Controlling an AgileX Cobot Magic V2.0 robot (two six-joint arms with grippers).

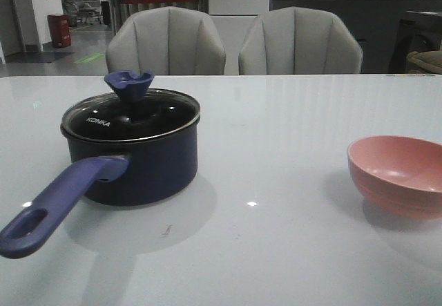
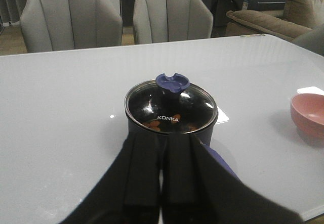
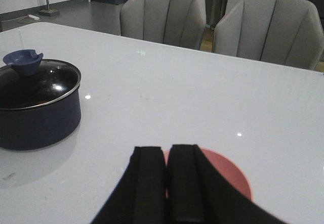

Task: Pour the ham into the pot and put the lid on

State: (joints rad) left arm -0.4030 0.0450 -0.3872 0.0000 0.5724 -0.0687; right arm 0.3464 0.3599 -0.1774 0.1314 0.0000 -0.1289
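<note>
The dark navy pot (image 1: 141, 164) stands on the left of the table, its purple-blue handle (image 1: 59, 199) pointing toward me. The glass lid (image 1: 131, 116) with a blue knob (image 1: 129, 83) and KONKA lettering sits flat on it. Through the glass, orange-pink ham slices (image 2: 154, 125) lie inside the pot (image 2: 169, 128). My left gripper (image 2: 162, 140) is shut and empty, held back on the near side, away from the pot and its handle. My right gripper (image 3: 167, 150) is shut and empty held back on the near side of the pink bowl (image 3: 223, 173). Neither gripper shows in the front view.
The pink bowl (image 1: 399, 175) sits at the right side of the table and looks empty. Two grey chairs (image 1: 166, 43) stand behind the table's far edge. A white patch of reflected light lies beside the pot.
</note>
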